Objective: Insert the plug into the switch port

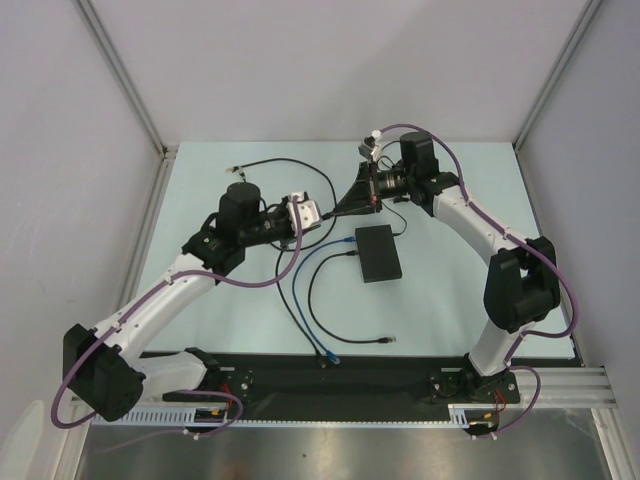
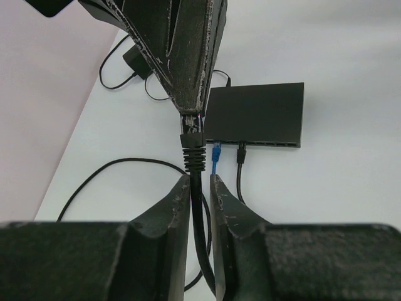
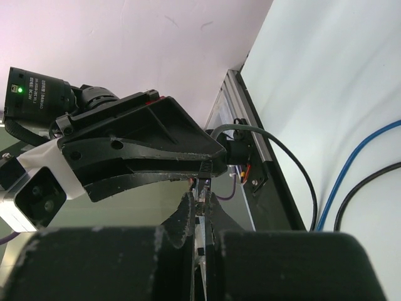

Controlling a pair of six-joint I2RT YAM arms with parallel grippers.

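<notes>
While the right fingers [image 2: 182, 56] pinch the plug [image 2: 192, 128] by its body, the left fingers [image 2: 178, 210] bracket its cable [image 2: 197, 188] just below the boot. Whether they press on the cable or merely stand close on either side cannot be told. The plug hangs in the air above the worktop [image 2: 351, 200], near the switch [image 2: 257, 110] but apart from it, to its left in the top view. The switch lies flat and unrestrained, with a blue lead [image 2: 216, 152] and a black lead [image 2: 241, 153] already at its port edge. Probable hazards are as follows. Tension in the cable between the two arms may twist the plug in the pinch, so that it meets the port skewed and jams. An off-axis push may slide the loose switch across the worktop instead of seating the plug. The fitted leads crowd the free ports, so the fingers may foul them or dislodge one. The latch orientation is not visible and should be verified before pushing.
</notes>
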